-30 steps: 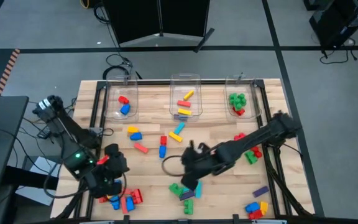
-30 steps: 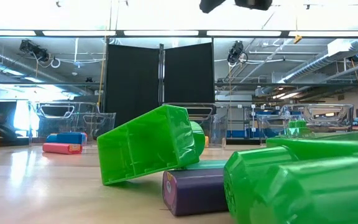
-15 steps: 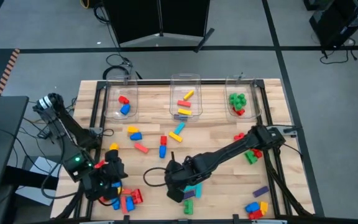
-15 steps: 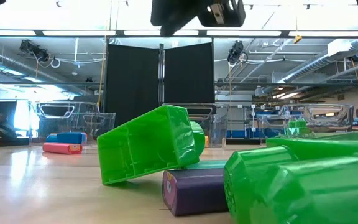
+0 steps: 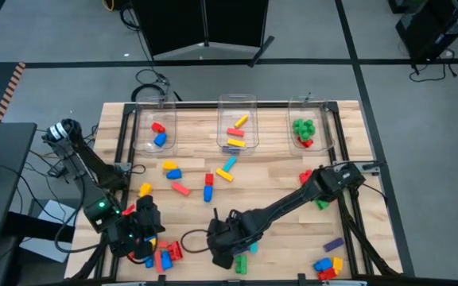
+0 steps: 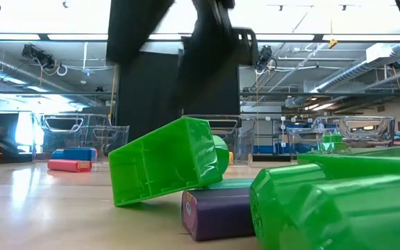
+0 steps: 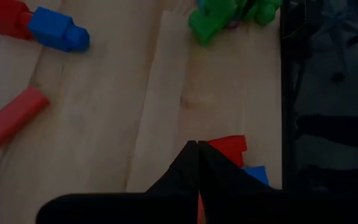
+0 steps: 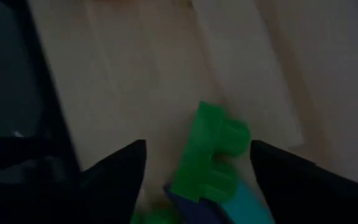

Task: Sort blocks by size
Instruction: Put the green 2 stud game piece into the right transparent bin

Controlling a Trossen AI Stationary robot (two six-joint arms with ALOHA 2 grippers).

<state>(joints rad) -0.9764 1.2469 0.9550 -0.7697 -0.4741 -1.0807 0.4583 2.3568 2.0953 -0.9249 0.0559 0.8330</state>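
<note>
Wooden planks make up the table (image 5: 277,179) I am working over, with grey floor around it and three clear bins (image 5: 236,127) in a row along its far edge; the left bin holds a red and a blue block, the middle one yellow, red and blue pieces, the right one green blocks with a red one. Loose blocks (image 5: 173,171) lie scattered on the boards: a yellow, blue and red group near the left bin, a cyan long one and a red-and-blue pair near the middle, more by the right rail and in the near right corner.

My right gripper (image 5: 227,248) hangs low over the near middle of the table, its fingers (image 8: 114,167) spread wide with nothing between them; directly under it, in the right wrist view, a green block (image 8: 211,152) rests tilted on a purple block (image 6: 217,212) and a cyan one. I see the same green block (image 6: 169,160) leaning on the purple one in the low view.

My left gripper (image 7: 197,163) waits at the near left corner, clenched and empty, above a red block (image 7: 227,149) and a blue one (image 7: 253,175).
</note>
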